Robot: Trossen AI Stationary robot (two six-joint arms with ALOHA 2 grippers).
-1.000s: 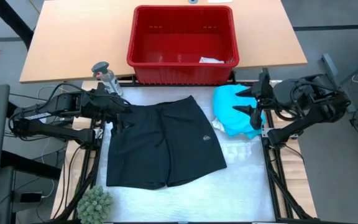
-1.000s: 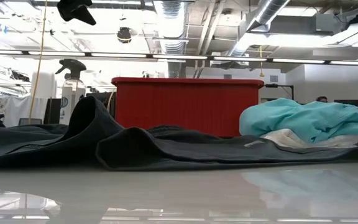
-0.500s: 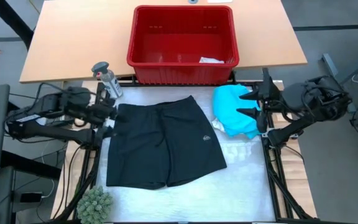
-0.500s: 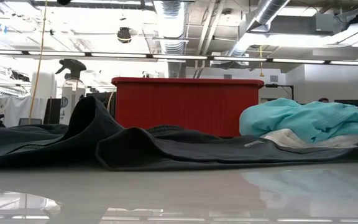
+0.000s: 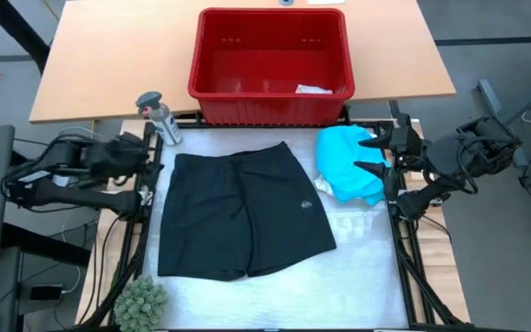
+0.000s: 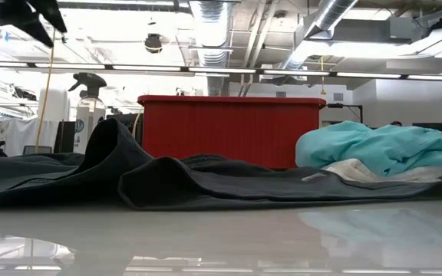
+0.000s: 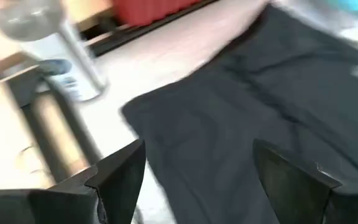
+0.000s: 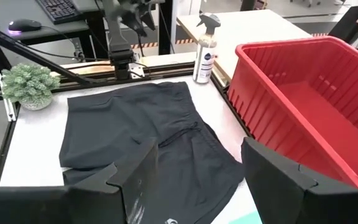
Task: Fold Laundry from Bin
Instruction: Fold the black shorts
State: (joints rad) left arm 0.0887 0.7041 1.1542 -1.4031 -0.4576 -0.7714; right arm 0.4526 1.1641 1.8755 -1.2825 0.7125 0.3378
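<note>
A pair of black shorts (image 5: 238, 212) lies spread flat on the white table, waistband toward the far edge. To its right a turquoise shirt (image 5: 347, 164) sits in a heap on a white piece (image 6: 359, 172). The red bin (image 5: 270, 55) stands on the wooden table beyond, with a small pale piece (image 5: 313, 89) in its near right corner. My left gripper (image 5: 151, 153) hangs open in the air just off the shorts' far left corner (image 7: 142, 112). My right gripper (image 5: 374, 153) hangs open above the turquoise heap's right side. Neither touches anything.
A spray bottle (image 5: 158, 115) stands at the table's far left corner, close to my left gripper. A small green plant (image 5: 141, 300) sits at the near left corner. Bare white table lies near the shorts' hem and at the near right.
My left gripper has drawn back from over the shorts' far left corner toward the table's left edge, rolling about its own axis as it went, and has stayed open. The shorts lie as before.
</note>
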